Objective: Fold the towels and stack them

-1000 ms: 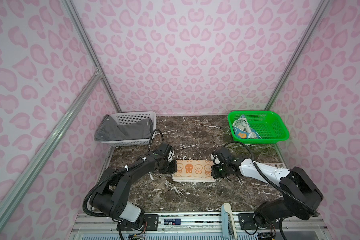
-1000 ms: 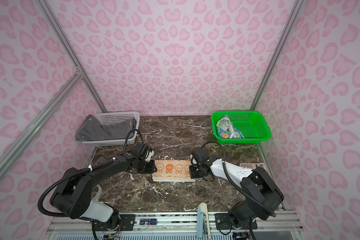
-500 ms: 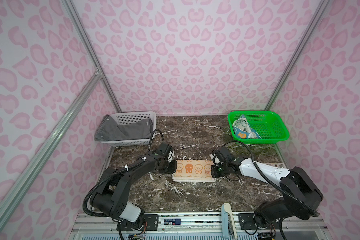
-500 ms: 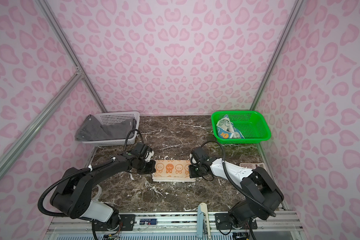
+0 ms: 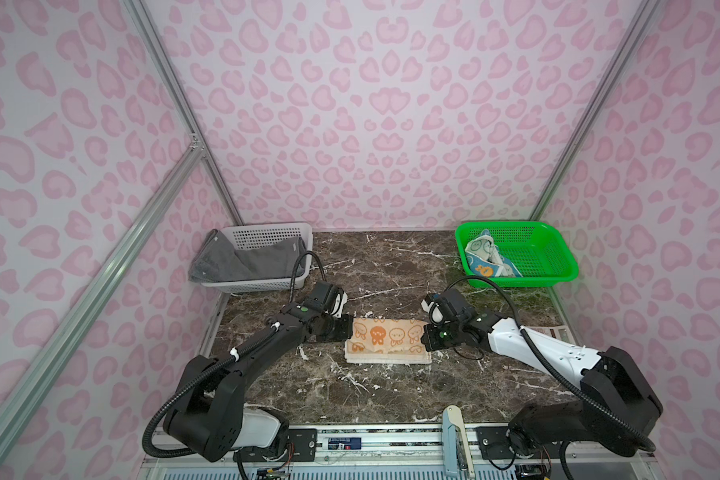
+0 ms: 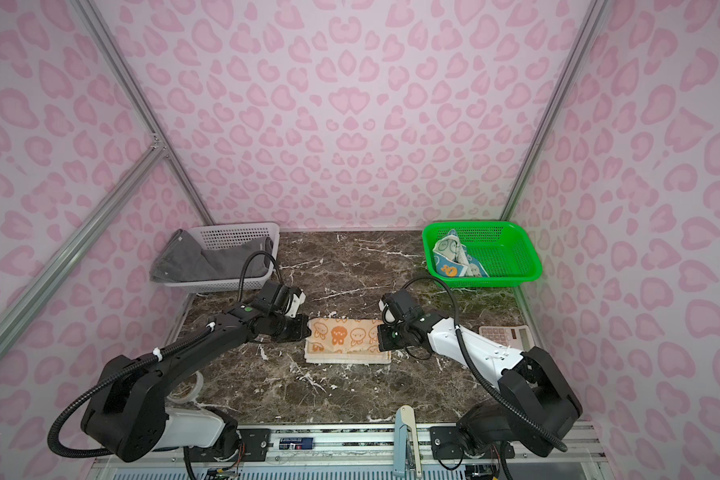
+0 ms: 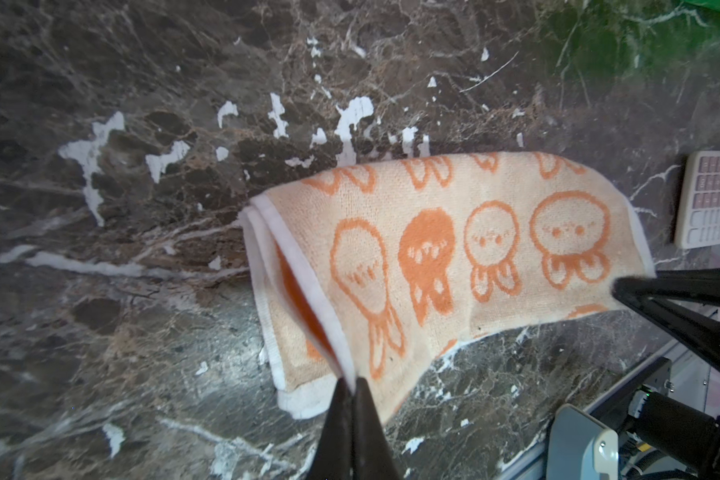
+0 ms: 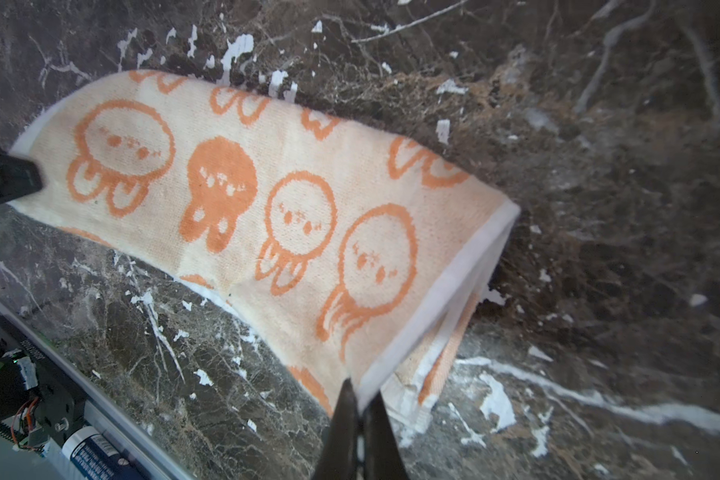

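left gripper [image 7: 351,384] and right gripper [image 8: 361,390] each pinch an end of orange towel [image 5: 385,338], presumably to fold it evenly

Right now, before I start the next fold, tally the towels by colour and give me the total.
Dark grey towel, in the white basket: 1
Orange towel, on the marble table: 1
Blue printed towel, in the green basket: 1
Total: 3 towels

Both top views look steeply down from high over the table [image 5: 391,395], at its 6 o'clock edge, facing 12 (framing nearly equal). Each wrist view sits close over the orange towel [image 7: 454,232], which all four share.
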Controlling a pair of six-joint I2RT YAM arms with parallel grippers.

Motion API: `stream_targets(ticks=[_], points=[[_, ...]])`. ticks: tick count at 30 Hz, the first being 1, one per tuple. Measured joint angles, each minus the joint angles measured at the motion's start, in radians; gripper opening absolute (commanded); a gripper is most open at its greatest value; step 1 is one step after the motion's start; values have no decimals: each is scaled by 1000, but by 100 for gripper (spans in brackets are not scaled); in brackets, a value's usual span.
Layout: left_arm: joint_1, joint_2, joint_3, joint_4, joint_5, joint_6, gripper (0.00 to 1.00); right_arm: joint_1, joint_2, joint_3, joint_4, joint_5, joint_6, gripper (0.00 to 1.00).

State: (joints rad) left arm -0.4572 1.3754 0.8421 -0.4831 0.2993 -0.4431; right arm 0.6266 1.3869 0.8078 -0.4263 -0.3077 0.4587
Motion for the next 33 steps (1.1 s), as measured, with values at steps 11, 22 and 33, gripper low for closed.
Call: stream_targets(ticks=[11,22,33], points=[[0,50,-89,17,11,-2,3,14,45,-84,10,-7,31,0],[0,-26,-96,26,25,-6,3,8,-23,-74,-18,16,28,0],[-14,91,-133,40,31,-16,27,43,56,-92,-10,48,26,29]])
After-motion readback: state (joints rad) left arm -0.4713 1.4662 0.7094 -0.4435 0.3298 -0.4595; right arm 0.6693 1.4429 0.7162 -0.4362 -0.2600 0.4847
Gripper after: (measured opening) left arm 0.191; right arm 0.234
